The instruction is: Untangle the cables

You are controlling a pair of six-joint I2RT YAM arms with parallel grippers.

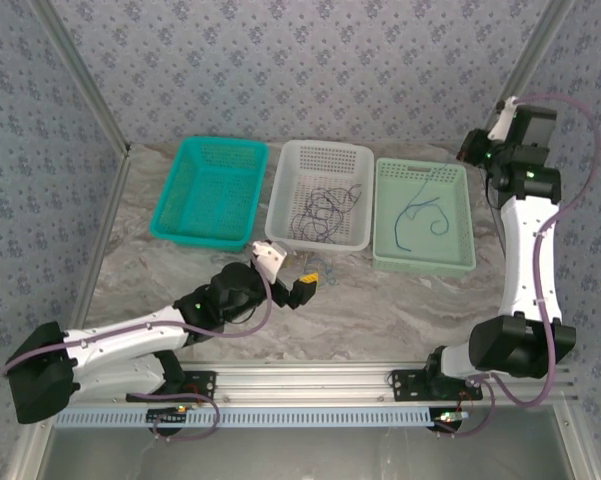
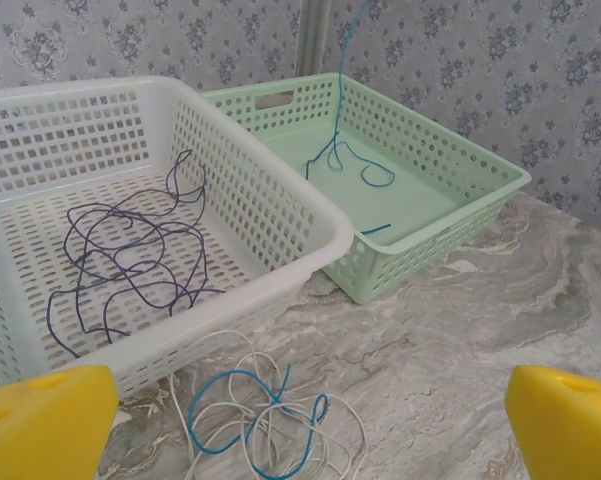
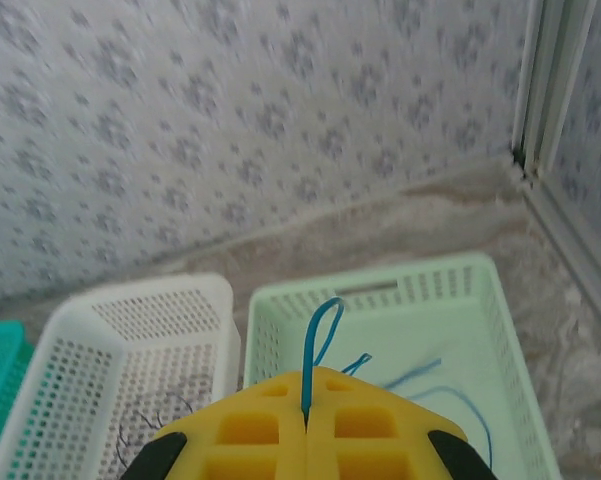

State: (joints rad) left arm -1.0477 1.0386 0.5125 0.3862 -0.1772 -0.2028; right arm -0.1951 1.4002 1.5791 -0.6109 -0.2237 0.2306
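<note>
A tangle of pale and blue cables (image 2: 270, 420) lies on the marble table just in front of the white basket (image 2: 310, 215); from above it shows as a small heap (image 1: 327, 272). My left gripper (image 1: 302, 290) hovers low beside it, open, its yellow fingertips (image 2: 40, 420) wide apart with nothing between them. Dark purple cables (image 2: 130, 260) lie loose in the white basket. My right gripper (image 3: 306, 420) is raised above the green basket (image 3: 380, 285) and shut on a blue cable (image 3: 318, 340), which hangs down into that basket (image 2: 337, 120).
Three baskets stand in a row at the back: an empty teal basket (image 1: 210, 190), the white basket (image 1: 320, 195) and the green basket (image 1: 458, 215). Patterned walls close the table on three sides. Bare marble lies in front of the baskets.
</note>
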